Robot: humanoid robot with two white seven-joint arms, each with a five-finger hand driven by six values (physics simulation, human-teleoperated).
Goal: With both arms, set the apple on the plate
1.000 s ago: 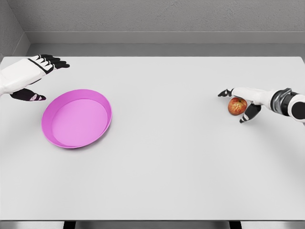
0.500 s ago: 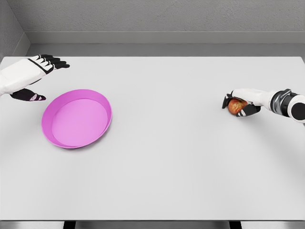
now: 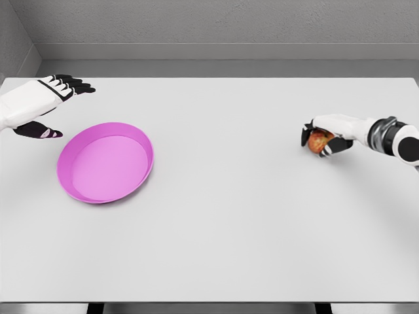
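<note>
A small red apple (image 3: 317, 141) is at the right side of the white table, wrapped by the curled fingers of my right hand (image 3: 322, 138); it looks lifted slightly off the surface. The right arm comes in from the right edge. A pink plate (image 3: 106, 162) with a raised rim lies on the left part of the table. My left hand (image 3: 57, 104) hovers at the far left, up and left of the plate, with fingers spread and holding nothing.
The white table (image 3: 229, 216) stretches wide between plate and apple. A grey wall (image 3: 216, 26) runs behind the table's far edge. The front edge is near the bottom of the view.
My right hand's fingers, spread over the apple a second ago, have curled around it, and hand and apple have shifted slightly up and left. The left hand has not moved.
</note>
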